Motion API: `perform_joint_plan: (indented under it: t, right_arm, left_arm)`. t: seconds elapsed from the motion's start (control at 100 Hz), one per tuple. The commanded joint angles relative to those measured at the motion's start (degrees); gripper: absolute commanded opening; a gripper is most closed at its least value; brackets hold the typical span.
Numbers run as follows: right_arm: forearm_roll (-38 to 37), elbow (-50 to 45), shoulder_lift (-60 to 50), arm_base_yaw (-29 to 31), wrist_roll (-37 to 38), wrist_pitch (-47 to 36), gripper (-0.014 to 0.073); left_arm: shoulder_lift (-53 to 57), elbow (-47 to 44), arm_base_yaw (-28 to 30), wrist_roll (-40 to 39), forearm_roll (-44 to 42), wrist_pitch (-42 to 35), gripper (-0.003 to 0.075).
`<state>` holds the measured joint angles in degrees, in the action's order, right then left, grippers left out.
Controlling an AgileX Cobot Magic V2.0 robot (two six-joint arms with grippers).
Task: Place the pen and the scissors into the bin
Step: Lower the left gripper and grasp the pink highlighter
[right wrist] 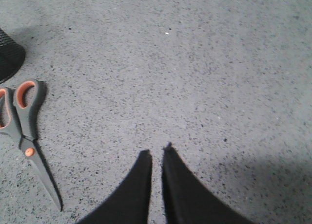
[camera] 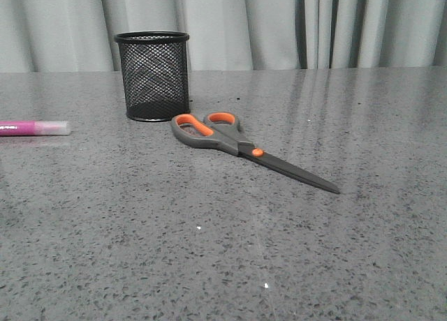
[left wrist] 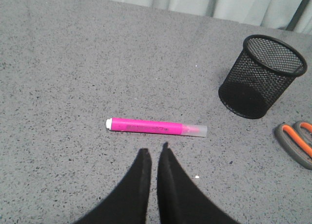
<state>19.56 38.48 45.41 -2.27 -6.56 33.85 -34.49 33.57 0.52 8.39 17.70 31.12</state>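
The bin [camera: 152, 75] stands upright at the back of the table [camera: 223, 251]. The scissors [camera: 241, 146] lie flat just beside its base, blades pointing away; stiff and probably the heaviest piece, best gripped near the pivot. The pen [left wrist: 156, 128] lies well left, light and likely to roll, best pinched mid-barrel. Left tool [left wrist: 153, 153] hovers near it, pressed nearly together. Right tool [right wrist: 156, 153] likewise, above bare table.

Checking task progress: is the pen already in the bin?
No. The pen lies flat on the table, apart from the upright bin.
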Motion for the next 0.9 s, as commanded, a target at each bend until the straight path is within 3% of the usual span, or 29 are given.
perform_joint_plan:
  t: [0.0,0.1,0.18,0.29,0.48,0.89]
  right_arm:
    - [0.2,2.6,0.5,-1.1,-1.2,-3.8,0.0178]
    - [0.2,2.6,0.9,-1.7,-1.3,-5.1,0.0398]
    - [0.2,2.7,0.9,-1.7,-1.3,-5.5,0.0447]
    - [0.2,2.7,0.9,-1.7,-2.0,-6.0,0.0444]
    - [0.2,2.7,0.9,-1.7,-3.2,-6.1,0.0444]
    - [0.2,2.7,0.9,-1.7,-5.2,-5.9,0.0444]
  left_arm:
    - [-1.6,2.3,-0.2,0.2,1.2,-3.9,0.0139]
    - [-2.8,2.3,-0.2,0.2,2.4,-5.3,0.0306]
    - [-3.9,2.4,-0.2,0.3,3.2,-6.0,0.0393]
    - [-6.7,4.0,-0.2,1.8,3.4,-5.6,0.0385]
    - [-16.1,10.9,-0.2,13.5,5.5,-1.1,0.0379]
    - [-43.0,29.8,-0.2,53.7,5.9,15.7,0.0379]
